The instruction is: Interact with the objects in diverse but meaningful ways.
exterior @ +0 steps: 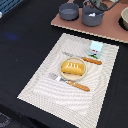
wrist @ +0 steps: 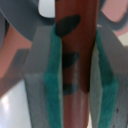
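In the exterior view my gripper (exterior: 95,4) shows only as a dark shape at the top edge, over the grey pot (exterior: 92,16) on the brown board (exterior: 107,27). In the wrist view my gripper (wrist: 77,37) has its green pads (wrist: 54,75) pressed on both sides of a red-brown bar (wrist: 76,65); I cannot tell what the bar belongs to. A grey saucepan (exterior: 69,11) stands beside the pot. On the striped placemat (exterior: 45,75) a yellow bread block (exterior: 73,68) lies on a plate. A brown utensil handle (exterior: 92,60) and a pale blue carton (exterior: 96,47) are near it.
A fork with a wooden handle (exterior: 72,82) lies along the plate's near side, and a small metal utensil (exterior: 66,53) lies at its far side. Another bowl (exterior: 124,19) sits at the board's end on the exterior view's right. The table is dark.
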